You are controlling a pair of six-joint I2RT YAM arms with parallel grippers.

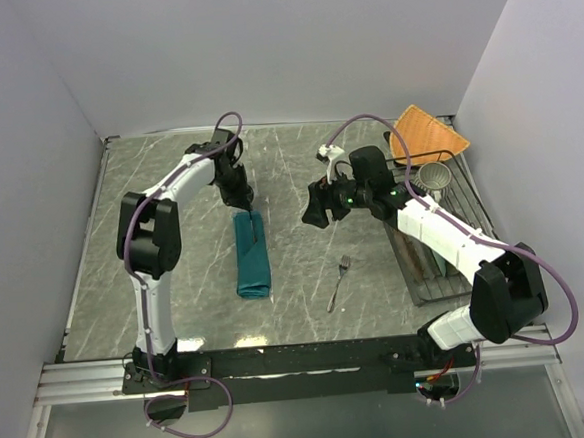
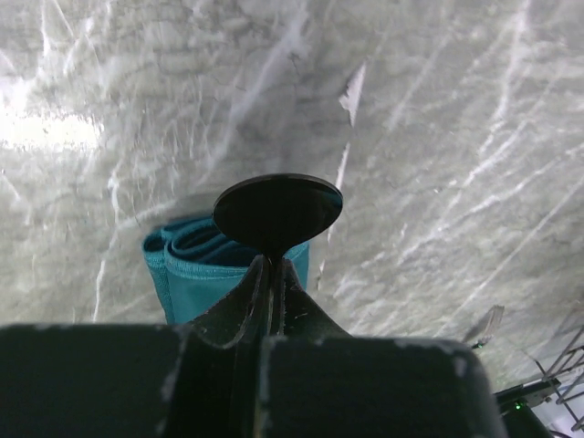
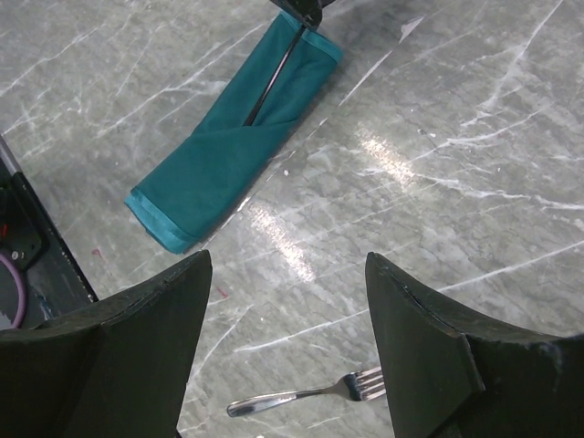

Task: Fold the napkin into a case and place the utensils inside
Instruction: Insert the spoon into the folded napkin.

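**Top external view.** The napkin (image 1: 252,267) lies folded into a long narrow strip on the grey marbled table (image 1: 170,187), left of centre, with its long axis running near to far. The left gripper (image 1: 245,206) points down at the strip's far end. The jaw gap is not resolvable from this view. The right gripper (image 1: 315,211) hangs above bare table to the right of the napkin, well apart from it. The fork (image 1: 339,283) lies on the table near and right of the napkin, clear of both grippers. An orange board (image 1: 428,134) and a wire rack (image 1: 431,269) occupy the far-right side.

**Left wrist view.** The left gripper's fingers (image 2: 239,310) are pressed together on the thin handle of the spoon (image 2: 278,212). Its round black bowl projects just beyond the fingertips. The open, layered end of the napkin sits directly below and to the left of the bowl.

**Right wrist view.** The right gripper's fingers (image 3: 438,338) stand wide apart with nothing between them. The fork lies on the table beneath the gap, untouched. Farther off, the spoon's dark handle runs down into the napkin's diagonal fold, its upper end at the left gripper.
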